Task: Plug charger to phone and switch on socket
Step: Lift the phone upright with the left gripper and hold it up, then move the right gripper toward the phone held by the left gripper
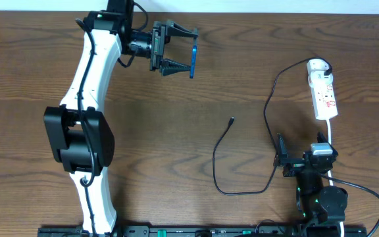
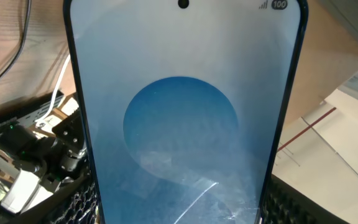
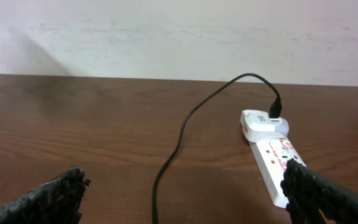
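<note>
My left gripper point(image 1: 188, 51) is shut on the phone point(image 1: 193, 60) and holds it on edge above the far middle of the table. The phone's blue screen point(image 2: 179, 124) fills the left wrist view. The charger, a thin black cable point(image 1: 268, 108), runs from the socket's far end in a loop to its small plug tip point(image 1: 232, 120) lying on the table. The socket, a white power strip point(image 1: 323, 91), lies at the right and shows in the right wrist view point(image 3: 272, 158). My right gripper point(image 1: 283, 158) is open and empty, near the table's front right, with the cable point(image 3: 176, 146) between its fingers' view.
The white cord point(image 1: 329, 131) runs from the socket toward my right arm's base point(image 1: 321, 197). A black rail point(image 1: 196, 231) lines the front edge. A pale wall point(image 3: 179, 37) stands beyond the table's far edge.
</note>
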